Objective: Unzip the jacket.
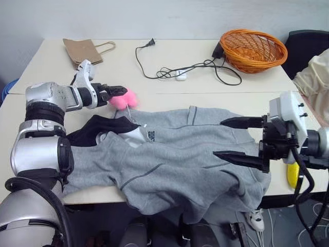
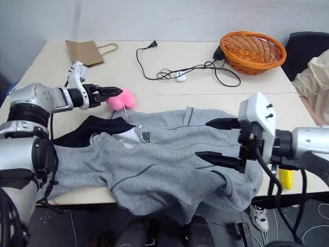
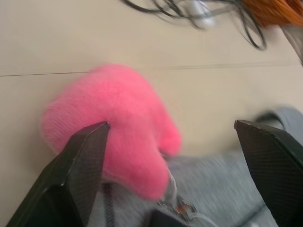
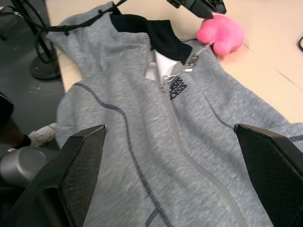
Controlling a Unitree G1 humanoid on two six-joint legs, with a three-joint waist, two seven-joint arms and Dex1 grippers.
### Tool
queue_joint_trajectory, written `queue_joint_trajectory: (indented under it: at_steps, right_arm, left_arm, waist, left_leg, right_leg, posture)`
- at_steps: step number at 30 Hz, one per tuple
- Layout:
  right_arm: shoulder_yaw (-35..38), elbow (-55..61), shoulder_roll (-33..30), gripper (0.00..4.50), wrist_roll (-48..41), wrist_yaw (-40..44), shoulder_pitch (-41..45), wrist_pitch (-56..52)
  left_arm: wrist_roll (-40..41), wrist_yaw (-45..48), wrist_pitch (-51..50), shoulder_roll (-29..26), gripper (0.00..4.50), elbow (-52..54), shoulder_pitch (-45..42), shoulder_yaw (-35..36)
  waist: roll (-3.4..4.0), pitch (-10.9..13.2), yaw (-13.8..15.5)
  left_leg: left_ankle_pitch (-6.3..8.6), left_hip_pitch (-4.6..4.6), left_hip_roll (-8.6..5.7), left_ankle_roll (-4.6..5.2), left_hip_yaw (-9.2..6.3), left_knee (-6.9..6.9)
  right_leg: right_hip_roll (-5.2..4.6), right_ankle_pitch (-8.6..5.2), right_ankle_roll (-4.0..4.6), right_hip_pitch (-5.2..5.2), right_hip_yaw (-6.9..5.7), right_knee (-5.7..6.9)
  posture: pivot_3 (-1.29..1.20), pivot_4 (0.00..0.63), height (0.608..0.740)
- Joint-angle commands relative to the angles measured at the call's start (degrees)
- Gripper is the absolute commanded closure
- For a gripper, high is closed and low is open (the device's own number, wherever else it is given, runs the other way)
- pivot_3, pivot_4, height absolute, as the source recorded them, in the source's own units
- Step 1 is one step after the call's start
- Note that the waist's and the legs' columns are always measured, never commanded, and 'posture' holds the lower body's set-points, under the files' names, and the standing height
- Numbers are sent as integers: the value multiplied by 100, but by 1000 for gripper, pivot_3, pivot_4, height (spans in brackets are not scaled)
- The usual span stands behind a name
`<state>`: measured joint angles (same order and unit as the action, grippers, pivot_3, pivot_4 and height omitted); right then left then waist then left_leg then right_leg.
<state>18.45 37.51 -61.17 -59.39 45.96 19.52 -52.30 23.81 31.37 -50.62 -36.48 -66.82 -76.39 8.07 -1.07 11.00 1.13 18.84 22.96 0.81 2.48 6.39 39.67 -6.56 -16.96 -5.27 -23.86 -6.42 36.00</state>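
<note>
The large light grey fleece zip jacket (image 1: 175,159) lies flat on the pale cream bench (image 1: 51,67), front side up. Its long axis runs across the bench from the robot's left to its right. The collar end, with the dark inner lining (image 1: 95,131) folded open, points to the left, and the hem end lies to the right, under the right arm. The near edge of the jacket droops over the front edge of the bench. The zip runs along this axis past the small dark chest logo (image 4: 176,88) and looks closed below the collar.

A fluffy pink pom-pom (image 1: 123,100) sits on the bench just beside the collar, joined by a thin cord to the zip area.

The left gripper (image 1: 117,91) hovers by the pom-pom, jaws wide apart and empty. The right gripper (image 1: 234,139) hangs above the hem end, jaws spread wide, holding nothing.

Further back lie a woven orange basket (image 1: 253,49), a black power cable (image 1: 190,69) and a brown paper bag (image 1: 85,50).
</note>
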Motion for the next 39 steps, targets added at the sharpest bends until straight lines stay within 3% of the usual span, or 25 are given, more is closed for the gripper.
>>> queue_joint_trajectory:
  at_steps: [1, 6, 15, 18, 25, 27, 31, 35, 39]
  right_arm:
    - [-268, -9, 180, 0, 138, -158, 308, 200]
    - [-670, -127, 456, 0, 389, -312, 679, 314]
    - [-722, -143, 636, 0, 577, -329, 619, 410]
    - [-771, -157, 660, 0, 657, -326, 637, 456]
    - [-812, -295, 630, 0, 840, -260, 726, 530]
    - [-802, -309, 633, 0, 887, -258, 713, 545]
    - [-632, -237, 620, 0, 841, -297, 539, 515]
    - [-344, -129, 613, 0, 753, -409, 160, 449]
    - [-292, 70, 618, 0, 794, -516, -206, 451]
  left_arm:
    - [-28, -1055, 283, 76, 42, -411, -213, 549]
    - [-105, -1596, 420, 287, 42, -547, -320, 852]
    - [-271, -1395, 375, 553, 42, -581, -294, 974]
    - [-303, -1382, 365, 656, 610, -586, -193, 1016]
    - [-330, -1175, 412, 683, 2725, -444, -310, 1067]
    - [-456, -840, 597, 689, 3362, -281, -381, 886]
    - [-590, 744, 473, 753, 4473, 573, -424, 208]
    - [-460, 1861, 245, 804, 4473, 2695, 106, -598]
    - [-141, 2348, -225, 982, 4473, 4720, 713, -1215]
  waist:
    - [0, 0, 10]
    - [-4, 1, 36]
    - [-5, 2, 31]
    - [-5, 2, 29]
    - [-5, 2, 21]
    - [-5, 2, 22]
    - [-6, 2, 41]
    - [-6, 2, 39]
    - [-5, 2, 23]
  left_leg:
    - [0, 0, -2, 0, 0, 5]
    - [-8, 9, -10, 17, -2, 33]
    - [-6, 17, -22, 24, 6, 34]
    - [-6, 16, -23, 25, 7, 36]
    - [-6, 16, -22, 25, 11, 35]
    - [-6, 16, -22, 25, 12, 35]
    - [-6, 17, -24, 25, 14, 36]
    - [-6, 23, -26, 26, 16, 36]
    - [-6, 16, -23, 25, 19, 35]
  right_leg:
    - [2, 1, -1, 1, -4, 3]
    - [0, 20, -31, 7, -2, 6]
    - [4, 30, -43, 5, 1, -4]
    - [4, 31, -45, 6, 2, -2]
    - [6, 31, -45, 3, 4, -2]
    - [6, 31, -45, 3, 5, -2]
    - [6, 32, -45, 3, 4, -3]
    - [6, 32, -45, 3, 2, -6]
    - [8, 32, -46, 4, 14, -3]
  posture:
    - [0, 150, 740]
    - [0, 150, 740]
    - [0, 150, 740]
    - [0, 150, 740]
    - [0, 150, 740]
    - [0, 150, 740]
    - [0, 150, 740]
    - [0, 150, 740]
    - [0, 150, 740]
